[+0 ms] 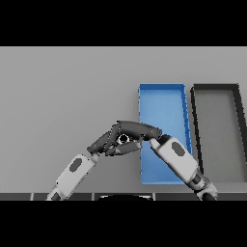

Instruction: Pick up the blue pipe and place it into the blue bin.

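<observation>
The blue bin (162,99) lies right of the table's middle, long side running away from me. My right hand (140,129) reaches left from the bin's left wall, its fingers curled over a small round thing with a pale ring (123,139), which looks like the end of the pipe. The rest of the pipe is hidden by the hands and its blue does not show. My left hand (102,142) comes in from the lower left. Its fingers are fairly straight and touch the right hand's fingers just under the round end.
A black bin (216,96) stands directly right of the blue bin, almost touching it. My right forearm (177,159) crosses the near half of the blue bin. Grey tabletop (62,91) spreads to the left and behind.
</observation>
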Controlling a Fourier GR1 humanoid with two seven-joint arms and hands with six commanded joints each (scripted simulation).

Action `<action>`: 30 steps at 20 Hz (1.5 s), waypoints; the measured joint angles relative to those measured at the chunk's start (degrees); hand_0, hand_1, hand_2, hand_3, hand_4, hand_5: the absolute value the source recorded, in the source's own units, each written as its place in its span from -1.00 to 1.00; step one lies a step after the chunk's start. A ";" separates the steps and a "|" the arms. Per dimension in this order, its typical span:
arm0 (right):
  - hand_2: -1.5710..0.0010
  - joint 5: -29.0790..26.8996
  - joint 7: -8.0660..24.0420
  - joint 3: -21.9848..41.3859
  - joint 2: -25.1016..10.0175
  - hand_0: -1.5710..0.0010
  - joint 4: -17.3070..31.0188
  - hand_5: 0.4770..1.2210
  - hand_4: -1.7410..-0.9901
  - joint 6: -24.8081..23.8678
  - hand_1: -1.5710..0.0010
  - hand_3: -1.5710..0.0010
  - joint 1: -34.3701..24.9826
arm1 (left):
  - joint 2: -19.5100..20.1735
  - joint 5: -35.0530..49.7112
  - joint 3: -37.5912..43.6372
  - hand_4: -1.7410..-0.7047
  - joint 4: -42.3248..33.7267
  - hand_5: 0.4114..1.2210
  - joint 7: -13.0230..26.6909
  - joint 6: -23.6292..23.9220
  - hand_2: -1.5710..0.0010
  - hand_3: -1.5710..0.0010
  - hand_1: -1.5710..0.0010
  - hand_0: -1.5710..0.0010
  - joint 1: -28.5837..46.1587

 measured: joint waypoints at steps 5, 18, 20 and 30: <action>-0.97 -3.77 -0.26 0.75 -1.21 -0.97 -0.02 0.91 -0.32 -3.45 -0.97 -0.96 -0.84 | 1.32 -2.48 0.06 -0.37 -1.11 1.00 -3.16 -0.47 0.00 -0.09 -0.10 -0.18 0.30; -1.00 -1.33 0.97 2.65 -1.89 -1.00 -1.38 0.99 -0.33 -4.41 -1.00 -1.00 0.27 | 1.52 -11.12 0.32 0.65 1.15 -0.49 -4.44 -4.02 0.95 0.94 0.94 0.94 -1.10; -1.00 -1.93 1.00 2.37 -1.45 -1.00 -1.32 1.00 -0.33 -4.55 -1.00 -1.00 0.11 | 1.82 -9.83 0.69 0.64 0.12 -0.57 -4.14 -4.46 0.96 0.96 0.96 0.96 -0.11; -1.00 -21.63 12.52 -2.92 -3.03 -1.00 -3.82 1.00 -0.78 -10.89 -1.00 -1.00 -5.60 | 1.88 -9.01 0.93 0.59 0.35 -0.76 -0.46 -4.62 1.00 1.00 1.00 1.00 1.13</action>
